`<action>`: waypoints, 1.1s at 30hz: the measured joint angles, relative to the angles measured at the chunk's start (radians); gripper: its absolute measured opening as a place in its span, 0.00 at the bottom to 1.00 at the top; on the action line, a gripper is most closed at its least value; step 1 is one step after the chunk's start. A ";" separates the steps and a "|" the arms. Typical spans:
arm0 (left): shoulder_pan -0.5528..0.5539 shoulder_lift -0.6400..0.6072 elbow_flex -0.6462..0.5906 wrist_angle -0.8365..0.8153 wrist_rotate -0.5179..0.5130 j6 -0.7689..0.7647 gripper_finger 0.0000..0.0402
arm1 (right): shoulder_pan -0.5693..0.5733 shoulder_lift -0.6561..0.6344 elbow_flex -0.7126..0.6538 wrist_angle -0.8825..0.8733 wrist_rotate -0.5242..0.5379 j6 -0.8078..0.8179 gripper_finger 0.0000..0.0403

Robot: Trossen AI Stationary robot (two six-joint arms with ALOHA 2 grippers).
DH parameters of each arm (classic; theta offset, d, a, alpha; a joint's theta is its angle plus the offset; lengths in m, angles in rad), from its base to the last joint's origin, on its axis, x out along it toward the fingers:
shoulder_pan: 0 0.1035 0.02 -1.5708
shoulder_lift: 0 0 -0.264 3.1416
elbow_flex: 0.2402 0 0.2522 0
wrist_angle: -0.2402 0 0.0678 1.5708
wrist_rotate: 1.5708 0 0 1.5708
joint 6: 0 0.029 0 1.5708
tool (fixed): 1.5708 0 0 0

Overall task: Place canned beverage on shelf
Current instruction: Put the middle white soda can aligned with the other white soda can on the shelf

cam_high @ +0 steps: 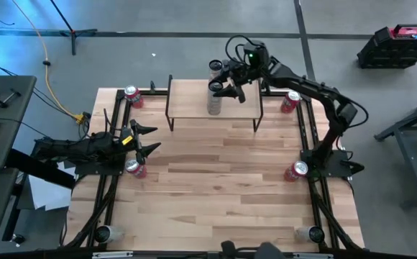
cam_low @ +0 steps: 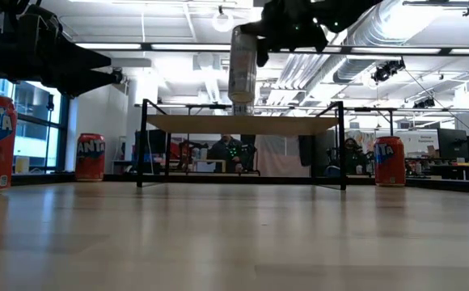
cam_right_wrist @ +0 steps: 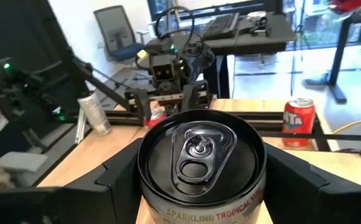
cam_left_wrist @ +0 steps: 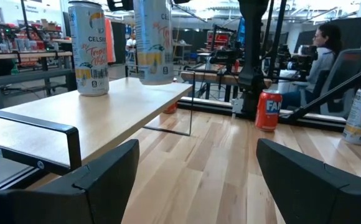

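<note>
A tall pale canned beverage [cam_low: 242,61] hangs just above the shelf [cam_high: 194,108], a light wood plank on thin black legs at the table's far middle. My right gripper [cam_high: 221,88] is shut on it, reaching in from the far right. A second tall can [cam_left_wrist: 88,46] stands on its base on the shelf top, nearer the shelf's far edge. My left gripper [cam_high: 151,138] waits open and level at the table's left side, touching nothing. My right gripper pinches the can's upper side wall, just below the rim [cam_right_wrist: 162,199], between its two fingers [cam_right_wrist: 292,180], one on each side. The fingers come nearly level, slanting in from the table's far right. The can hangs upright, its base [cam_left_wrist: 154,78] clear of the shelf top.
Red soda cans stand at the far left [cam_high: 133,96], near left [cam_high: 135,167], far right [cam_high: 290,101] and near right [cam_high: 295,170]. Silver cans sit at the near corners [cam_high: 104,232], [cam_high: 310,232]. Bare wood lies in front of the shelf. A person [cam_left_wrist: 323,43] sits beyond the table.
</note>
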State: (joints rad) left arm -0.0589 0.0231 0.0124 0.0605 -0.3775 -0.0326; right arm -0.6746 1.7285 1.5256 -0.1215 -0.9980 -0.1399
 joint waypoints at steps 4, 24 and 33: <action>0.000 0.000 0.000 0.000 0.000 0.000 0.78 | -0.006 0.009 0.035 -0.049 -0.001 -0.070 0.61; 0.000 0.000 0.000 0.000 0.000 0.000 0.78 | -0.038 0.065 0.039 -0.083 0.050 -0.126 0.61; 0.000 0.000 0.000 0.000 0.000 0.000 0.78 | -0.052 0.065 0.038 -0.077 0.003 -0.104 0.61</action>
State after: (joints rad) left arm -0.0586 0.0233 0.0124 0.0605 -0.3775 -0.0326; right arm -0.7269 1.7939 1.5635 -0.1982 -0.9954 -0.2440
